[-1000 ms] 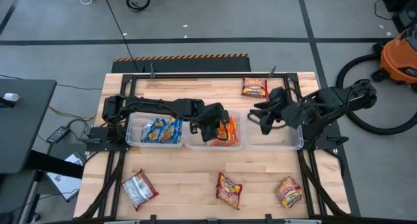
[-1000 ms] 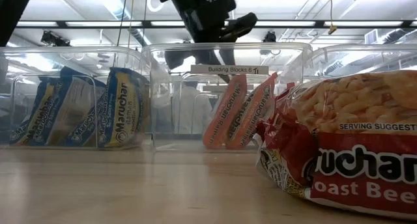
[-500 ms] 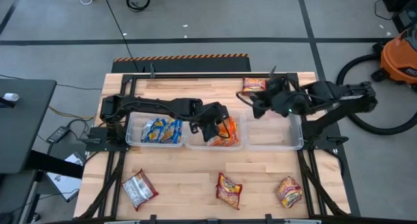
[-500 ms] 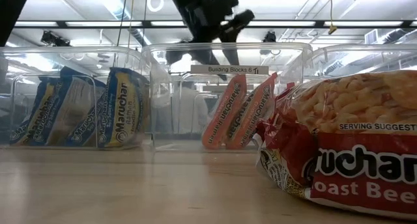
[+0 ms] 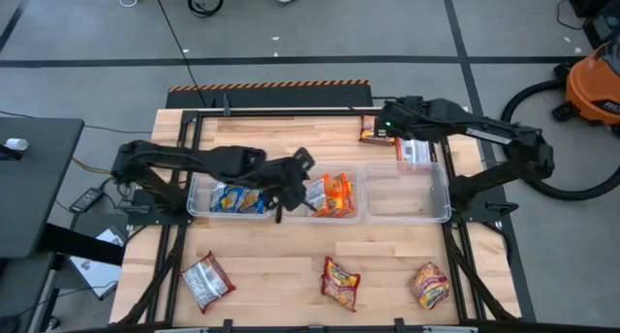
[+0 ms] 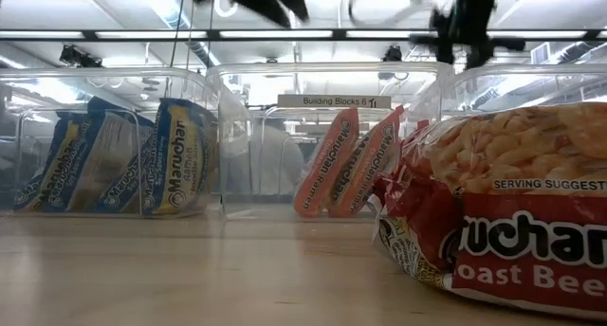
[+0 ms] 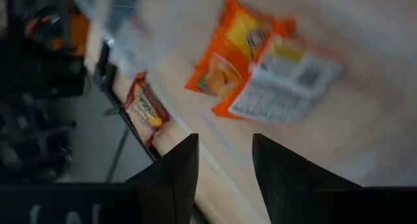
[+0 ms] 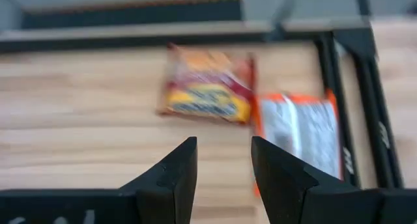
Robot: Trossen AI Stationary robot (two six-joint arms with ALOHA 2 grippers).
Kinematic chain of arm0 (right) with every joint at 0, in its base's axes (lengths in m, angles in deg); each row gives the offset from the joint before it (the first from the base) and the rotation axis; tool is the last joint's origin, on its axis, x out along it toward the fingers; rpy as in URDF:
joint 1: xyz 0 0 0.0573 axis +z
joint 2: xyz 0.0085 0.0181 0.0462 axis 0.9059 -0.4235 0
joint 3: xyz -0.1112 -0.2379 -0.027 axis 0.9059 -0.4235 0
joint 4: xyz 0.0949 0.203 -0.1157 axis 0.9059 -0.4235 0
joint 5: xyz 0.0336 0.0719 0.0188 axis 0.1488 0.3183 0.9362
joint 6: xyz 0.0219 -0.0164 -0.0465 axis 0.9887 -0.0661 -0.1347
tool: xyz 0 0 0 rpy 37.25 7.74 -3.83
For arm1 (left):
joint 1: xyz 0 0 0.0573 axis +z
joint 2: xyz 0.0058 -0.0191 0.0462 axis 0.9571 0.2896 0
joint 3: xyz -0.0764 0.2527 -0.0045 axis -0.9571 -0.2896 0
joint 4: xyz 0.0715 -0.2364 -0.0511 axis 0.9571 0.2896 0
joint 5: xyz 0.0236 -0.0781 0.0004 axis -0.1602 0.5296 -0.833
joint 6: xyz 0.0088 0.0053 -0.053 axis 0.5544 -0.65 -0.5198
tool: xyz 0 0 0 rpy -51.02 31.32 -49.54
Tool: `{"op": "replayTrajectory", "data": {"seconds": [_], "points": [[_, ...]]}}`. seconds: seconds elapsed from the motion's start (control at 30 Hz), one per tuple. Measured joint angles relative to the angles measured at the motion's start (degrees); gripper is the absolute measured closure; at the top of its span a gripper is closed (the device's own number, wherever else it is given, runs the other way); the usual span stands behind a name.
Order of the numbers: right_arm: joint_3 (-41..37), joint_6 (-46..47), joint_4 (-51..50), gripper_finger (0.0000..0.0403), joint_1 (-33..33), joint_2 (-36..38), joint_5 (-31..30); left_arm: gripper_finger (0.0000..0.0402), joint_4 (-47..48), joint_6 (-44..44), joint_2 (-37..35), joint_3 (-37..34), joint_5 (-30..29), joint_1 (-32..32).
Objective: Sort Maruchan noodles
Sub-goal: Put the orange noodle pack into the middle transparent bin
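I hang my right tool [image 8: 223,160], fingers spread and empty, over the far-right packets [image 5: 378,130] for the next pickup (descend, then pinch), while my left tool [image 7: 225,160], also spread, hovers above the middle bin [image 5: 320,215].

Maruchan noodles [image 5: 329,195]: some binned, others loose, two apparently far-side.

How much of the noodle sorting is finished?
Partly. Blue packets sit in the left bin and orange packets in the middle bin; the right bin looks empty. Nothing is held: the left gripper hangs open above the bins, and the right gripper is open near two far-edge packets. Three near-edge packets also wait.
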Motion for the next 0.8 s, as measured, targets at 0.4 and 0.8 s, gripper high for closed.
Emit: {"op": "replayTrajectory", "data": {"seconds": [0.4, 0.8], "points": [[-16.4, 2.8, 5.6, 0.0252, -16.0, -3.6, 12.6, 0.0253, 15.7, -52.0, -17.7, 0.0, 1.3, -6.3], [-26.7, -4.9, 15.2, 0.0214, -20.6, -3.6, 16.4, 0.0253, 17.1, -64.8, -23.8, 0.0, -1.4, -12.3]]}}
